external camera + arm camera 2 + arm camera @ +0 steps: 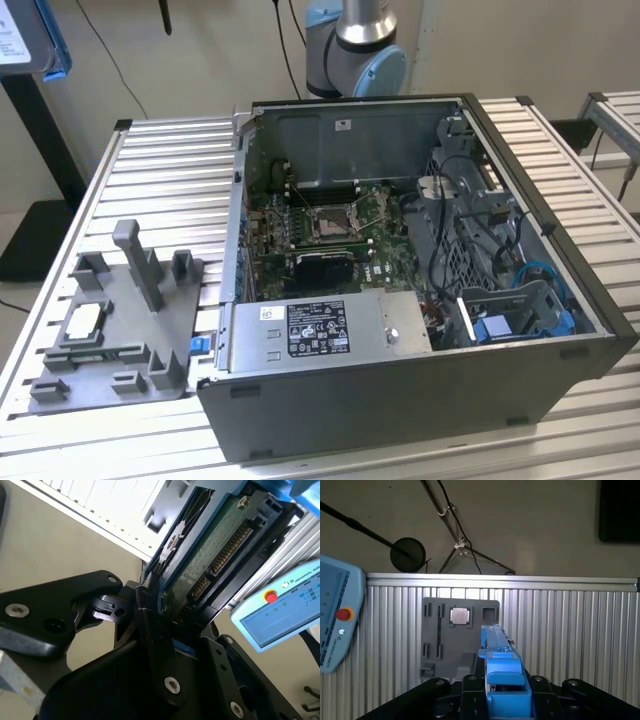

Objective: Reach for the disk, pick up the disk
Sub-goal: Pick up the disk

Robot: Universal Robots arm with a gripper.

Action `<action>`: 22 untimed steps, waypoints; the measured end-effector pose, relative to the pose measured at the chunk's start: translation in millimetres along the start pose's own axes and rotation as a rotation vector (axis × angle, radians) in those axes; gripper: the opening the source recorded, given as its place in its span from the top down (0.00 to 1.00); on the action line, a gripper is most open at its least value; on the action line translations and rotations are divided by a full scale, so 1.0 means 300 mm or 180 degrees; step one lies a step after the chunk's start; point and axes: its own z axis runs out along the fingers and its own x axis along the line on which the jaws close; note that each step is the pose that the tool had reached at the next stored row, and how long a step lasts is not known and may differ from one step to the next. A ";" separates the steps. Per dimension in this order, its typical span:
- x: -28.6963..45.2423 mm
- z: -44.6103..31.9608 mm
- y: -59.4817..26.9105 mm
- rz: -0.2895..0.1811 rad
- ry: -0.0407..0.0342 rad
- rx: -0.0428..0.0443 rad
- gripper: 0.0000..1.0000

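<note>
My gripper (507, 700) is shut on the disk (502, 670), which I see edge-on in the first wrist view as a bright blue bracket between the black fingers (470, 692). In the second wrist view the disk (215, 555) shows its green circuit-board face and a row of gold connector pins, framed in blue, with the gripper (165, 610) clamped on its lower end. The disk hangs well above the slatted table (570, 630), touching nothing else.
Far below the disk lies a grey fixture plate (460, 635) with a small square silver chip (459, 616). The open computer case (400, 250), with its silver box (320, 328), stands mid-table beside that plate (120, 330). A pendant with a red button (332, 625) sits off the table.
</note>
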 end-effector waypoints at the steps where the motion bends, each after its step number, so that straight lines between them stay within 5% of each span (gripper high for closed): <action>1: 0.000 0.000 0.000 0.0000 0.0000 0.0000 1.00; 13: 0.000 -0.001 -0.004 -0.0001 -0.0001 0.0001 1.00; 22: 0.000 -0.003 -0.060 -0.0001 0.0000 0.0000 1.00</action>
